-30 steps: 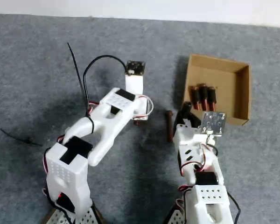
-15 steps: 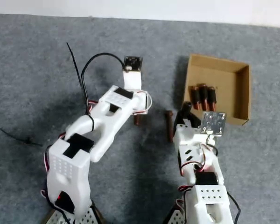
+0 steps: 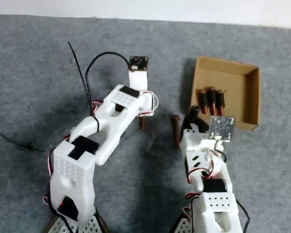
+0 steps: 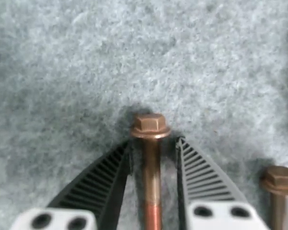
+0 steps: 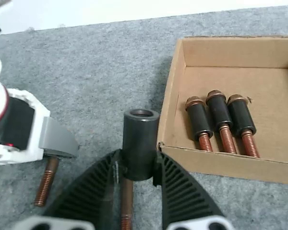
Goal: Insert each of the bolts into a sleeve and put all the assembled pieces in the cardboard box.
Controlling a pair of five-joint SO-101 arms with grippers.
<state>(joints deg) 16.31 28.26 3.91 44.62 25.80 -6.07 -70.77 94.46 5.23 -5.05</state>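
Observation:
A copper bolt [image 4: 150, 143] lies on the grey carpet between the fingers of my left gripper [image 4: 153, 141], which is open with a gap on each side of the shaft. In the high view this bolt [image 3: 143, 122] pokes out beside the left arm's wrist. A second bolt [image 3: 176, 130] lies to its right, close to the right arm. My right gripper [image 5: 139, 158] is shut on an upright black sleeve [image 5: 141, 141], held just left of the cardboard box [image 3: 228, 65]. Three assembled pieces [image 5: 220, 117] lie side by side in the box.
A black cable tie [image 3: 19, 143] lies on the carpet at the far left. The left arm's white wrist [image 5: 19, 127] sits a short way from the sleeve. The box's front wall [image 5: 230, 167] stands beside the right gripper. Open carpet stretches behind both arms.
The left arm has stretched a little farther from its base, and more of the bolt shows beside its wrist. The right arm and the sleeve have stayed still.

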